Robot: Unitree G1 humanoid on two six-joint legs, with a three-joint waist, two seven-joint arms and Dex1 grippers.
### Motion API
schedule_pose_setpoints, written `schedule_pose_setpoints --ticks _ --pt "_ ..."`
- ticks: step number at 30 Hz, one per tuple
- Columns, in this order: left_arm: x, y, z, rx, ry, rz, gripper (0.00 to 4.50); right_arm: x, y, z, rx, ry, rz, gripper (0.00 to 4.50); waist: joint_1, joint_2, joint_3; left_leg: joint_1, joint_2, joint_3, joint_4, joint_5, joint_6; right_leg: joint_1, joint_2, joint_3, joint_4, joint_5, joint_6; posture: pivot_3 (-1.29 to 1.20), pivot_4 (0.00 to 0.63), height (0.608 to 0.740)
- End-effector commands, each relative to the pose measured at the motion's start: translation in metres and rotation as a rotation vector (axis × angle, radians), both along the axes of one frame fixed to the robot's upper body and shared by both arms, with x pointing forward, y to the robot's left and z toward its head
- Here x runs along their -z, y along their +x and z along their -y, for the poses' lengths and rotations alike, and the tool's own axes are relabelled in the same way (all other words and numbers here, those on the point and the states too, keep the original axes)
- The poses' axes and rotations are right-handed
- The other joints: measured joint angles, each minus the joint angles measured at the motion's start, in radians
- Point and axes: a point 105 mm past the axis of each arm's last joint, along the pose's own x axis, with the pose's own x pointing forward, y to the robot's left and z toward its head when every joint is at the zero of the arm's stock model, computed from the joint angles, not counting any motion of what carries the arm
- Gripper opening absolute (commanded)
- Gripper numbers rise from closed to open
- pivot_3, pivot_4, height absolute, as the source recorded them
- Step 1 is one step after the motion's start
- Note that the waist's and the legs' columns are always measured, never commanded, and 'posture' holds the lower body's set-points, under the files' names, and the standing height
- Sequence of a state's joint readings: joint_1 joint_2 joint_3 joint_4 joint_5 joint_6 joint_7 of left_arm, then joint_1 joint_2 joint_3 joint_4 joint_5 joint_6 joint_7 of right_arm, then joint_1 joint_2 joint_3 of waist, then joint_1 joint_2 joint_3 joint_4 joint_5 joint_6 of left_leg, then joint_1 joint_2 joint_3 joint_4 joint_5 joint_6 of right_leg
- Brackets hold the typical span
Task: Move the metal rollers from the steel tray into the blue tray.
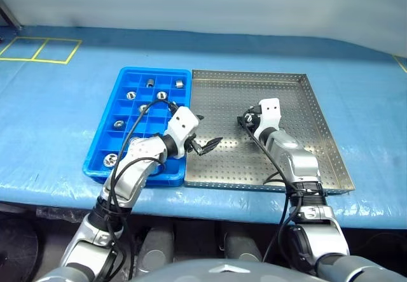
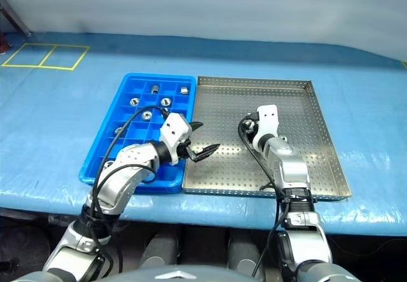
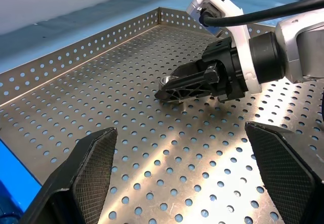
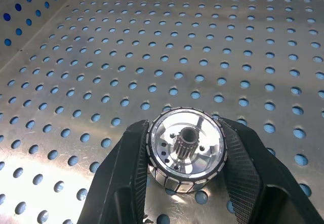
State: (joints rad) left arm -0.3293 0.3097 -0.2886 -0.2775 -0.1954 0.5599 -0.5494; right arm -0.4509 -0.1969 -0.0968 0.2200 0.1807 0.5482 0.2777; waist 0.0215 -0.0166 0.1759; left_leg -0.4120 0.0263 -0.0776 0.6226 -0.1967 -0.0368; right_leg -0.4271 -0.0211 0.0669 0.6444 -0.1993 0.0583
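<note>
A shiny metal roller (image 4: 185, 150) with a centre hub sits between the two black fingers of my right gripper (image 4: 185, 129), which is shut on it just above the perforated floor of the steel tray (image 1: 305, 104). From the head views the right gripper (image 1: 245, 120) is over the middle of that tray. My left gripper (image 1: 206, 134) hangs open with nothing in it over the steel tray's left part, next to the blue tray (image 1: 152, 70). The left wrist view looks across at the right gripper (image 3: 172, 90) and its roller (image 3: 166, 81). Several rollers (image 1: 162, 95) lie in the blue tray's compartments.
Both trays stand side by side, touching, on a blue table cover (image 1: 51, 123). Yellow tape squares (image 1: 41, 49) mark the far left corner. The steel tray's low perforated rim (image 3: 76, 54) runs behind the right gripper.
</note>
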Motion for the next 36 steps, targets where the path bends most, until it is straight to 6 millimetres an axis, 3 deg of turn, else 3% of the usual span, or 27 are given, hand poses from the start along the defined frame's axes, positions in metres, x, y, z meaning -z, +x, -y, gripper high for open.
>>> schedule_pose_setpoints --ticks 1,8,16,22,36 --pt "-0.012 -0.003 -0.005 -0.026 -0.014 0.048 4.43 -0.033 0.002 -0.010 -0.048 0.004 0.120 1.71 -0.001 0.000 0.000 0.000 0.000 0.000 0.000 0.000 0.000 0.000 0.000 0.000 0.000 0.000 0.000 0.22 0.150 0.740" --pt "-0.026 -0.011 -0.048 -0.228 0.034 0.112 4.43 -0.069 -0.018 -0.081 -0.381 0.066 0.214 1.71 -0.005 0.000 0.000 0.001 0.001 -0.001 -0.002 0.000 0.000 -0.001 0.001 0.000 0.001 0.000 -0.001 0.27 0.150 0.740" --pt "-0.026 -0.026 -0.080 -0.432 0.130 0.123 4.43 -0.081 -0.025 -0.137 -0.584 0.086 0.232 1.71 0.024 0.000 0.000 0.000 0.001 -0.001 -0.001 0.000 0.000 0.000 0.001 0.000 0.000 -0.001 -0.001 0.34 0.150 0.740" --pt "-0.011 -0.039 -0.098 -0.506 0.191 0.054 4.43 -0.078 -0.017 -0.160 -0.644 0.098 0.211 1.71 0.054 0.000 0.000 0.001 0.001 -0.001 -0.001 0.000 0.000 -0.001 0.001 -0.001 0.001 -0.001 -0.001 0.39 0.150 0.740" --pt "0.000 -0.045 -0.102 -0.540 0.205 0.015 4.43 -0.061 -0.014 -0.190 -0.736 0.101 0.149 1.71 0.106 0.001 0.000 0.001 0.001 -0.001 -0.003 0.000 -0.001 -0.002 0.001 -0.002 0.000 -0.001 -0.002 0.44 0.150 0.740"
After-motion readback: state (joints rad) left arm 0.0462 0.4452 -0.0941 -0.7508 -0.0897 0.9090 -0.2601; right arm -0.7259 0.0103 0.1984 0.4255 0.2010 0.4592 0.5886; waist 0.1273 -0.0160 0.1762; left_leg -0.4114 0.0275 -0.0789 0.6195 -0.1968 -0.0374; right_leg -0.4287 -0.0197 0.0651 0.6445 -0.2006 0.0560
